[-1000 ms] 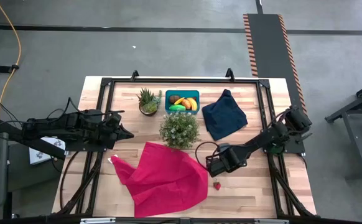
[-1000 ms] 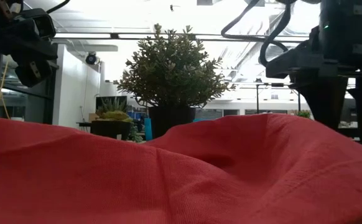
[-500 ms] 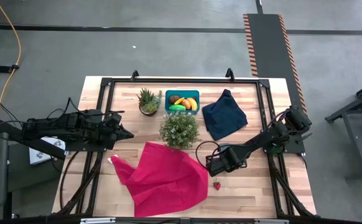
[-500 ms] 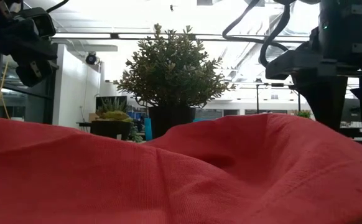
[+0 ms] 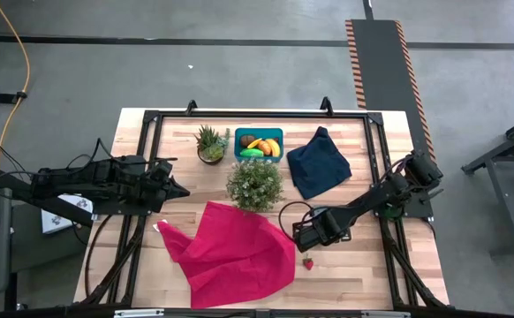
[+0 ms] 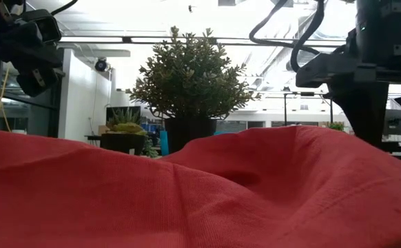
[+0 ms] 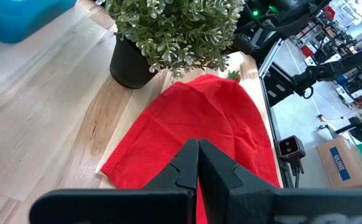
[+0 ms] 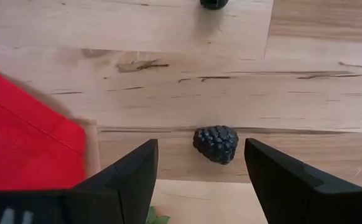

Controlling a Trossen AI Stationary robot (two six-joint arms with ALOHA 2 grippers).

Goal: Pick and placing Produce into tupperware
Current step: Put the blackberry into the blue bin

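Note:
The teal tupperware (image 5: 259, 144) stands at the table's far side and holds a yellow banana, orange pieces, a green piece and a brown oval. A red strawberry (image 5: 308, 262) lies on the wood next to the red cloth (image 5: 235, 252). My right gripper (image 8: 201, 148) points down, open, above a small dark berry (image 8: 216, 144) that lies on the table between its fingers, apart from both. A second dark bit (image 8: 213, 3) lies farther off. My left gripper (image 7: 198, 163) is shut and empty, raised at the table's left side (image 5: 173, 188).
A bushy potted plant (image 5: 255, 183) stands between the tupperware and the red cloth, with a small succulent (image 5: 210, 143) left of the tupperware. A navy cloth (image 5: 319, 163) lies at the far right. The red cloth's corner (image 8: 25, 143) lies close to my right gripper.
My right gripper has turned slightly about the line it points along, staying over the same spot and open.

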